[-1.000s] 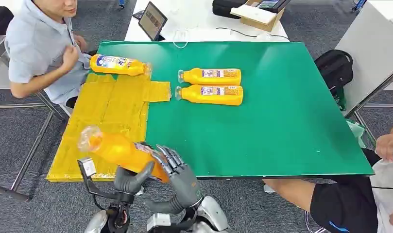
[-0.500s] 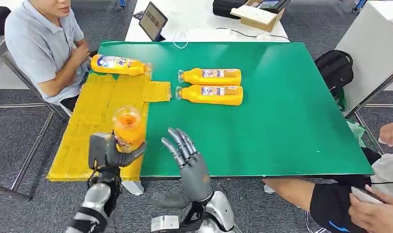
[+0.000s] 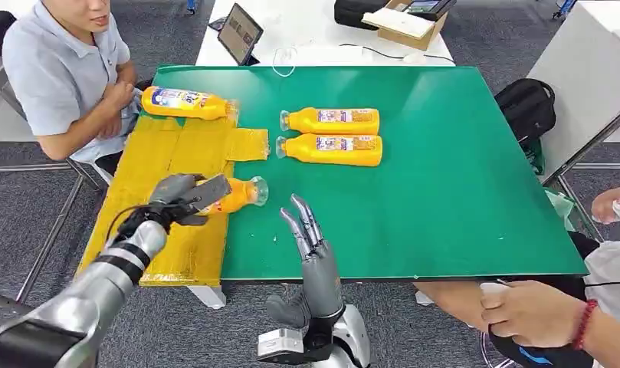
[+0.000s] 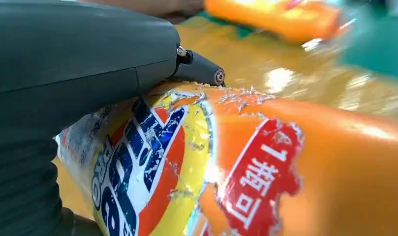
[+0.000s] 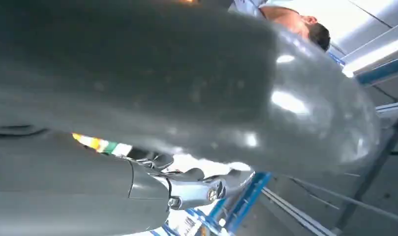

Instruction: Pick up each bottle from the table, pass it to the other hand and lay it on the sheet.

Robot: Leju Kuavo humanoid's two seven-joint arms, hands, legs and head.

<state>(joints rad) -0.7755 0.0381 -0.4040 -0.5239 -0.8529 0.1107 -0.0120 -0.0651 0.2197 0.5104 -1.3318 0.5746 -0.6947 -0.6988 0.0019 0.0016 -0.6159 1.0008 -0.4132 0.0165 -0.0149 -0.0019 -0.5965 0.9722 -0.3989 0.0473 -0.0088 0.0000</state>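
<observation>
Orange plastic bottle (image 3: 234,195) gripped by left hand (image 3: 185,198) over crinkled yellow sheet (image 3: 168,165).

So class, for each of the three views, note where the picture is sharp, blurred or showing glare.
Head view: evenly lit and sharp across the green table. Left wrist view: the held bottle has a crisp label, the sheet behind is blurred with bright glare. Right wrist view: the right hand is a soft, out-of-focus mass with highlights.

Head looks down; wrist cameras sit close.
</observation>
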